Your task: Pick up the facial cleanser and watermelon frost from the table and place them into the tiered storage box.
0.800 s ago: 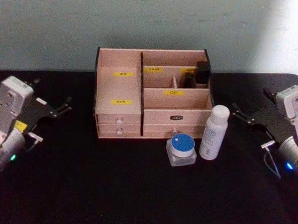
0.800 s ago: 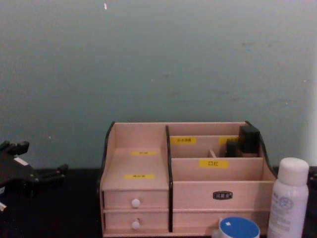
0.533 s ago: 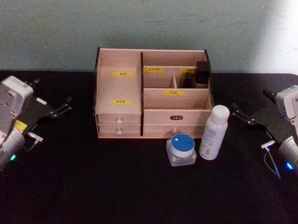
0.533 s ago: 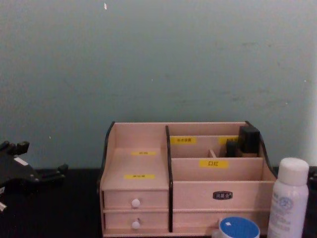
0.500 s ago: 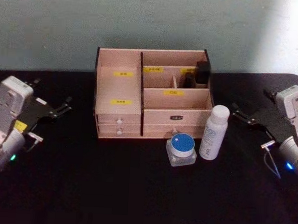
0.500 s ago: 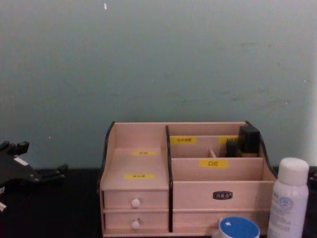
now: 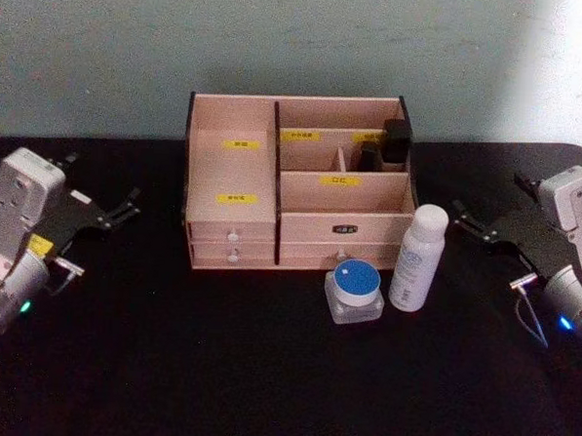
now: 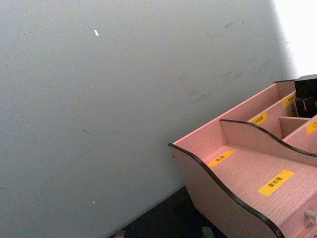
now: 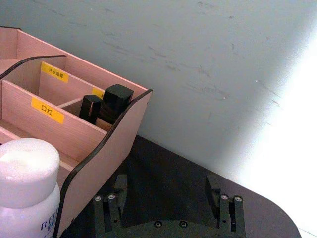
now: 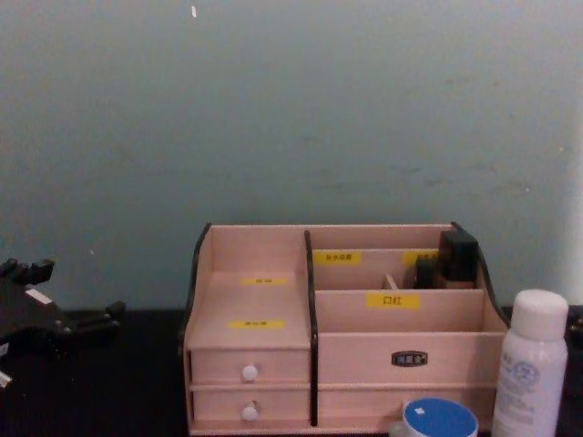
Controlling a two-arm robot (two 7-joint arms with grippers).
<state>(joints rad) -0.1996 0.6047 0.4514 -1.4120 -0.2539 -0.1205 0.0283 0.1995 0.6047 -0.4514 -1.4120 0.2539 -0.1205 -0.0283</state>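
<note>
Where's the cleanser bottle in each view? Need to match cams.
Head: cleanser right of centre, at the box's front right corner.
Chest: cleanser, bottom right corner.
Right wrist: cleanser, bottom left corner.
Left wrist: aimed at the box's left end.
Landmark: black block in the box's rear right compartment.

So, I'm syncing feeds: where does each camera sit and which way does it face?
Head: high, looking forward and down at the tiered storage box, facial cleanser, watermelon frost; left pincer and right pincer at the sides.
Chest: lower, looking level at the box's front; left pincer at the edge.
Left wrist: on the left arm, facing the wall and the box's left end.
Right wrist: on the right arm, facing the box's right end and cleanser; its open fingers show.
Head and chest share the box's front and both items.
</note>
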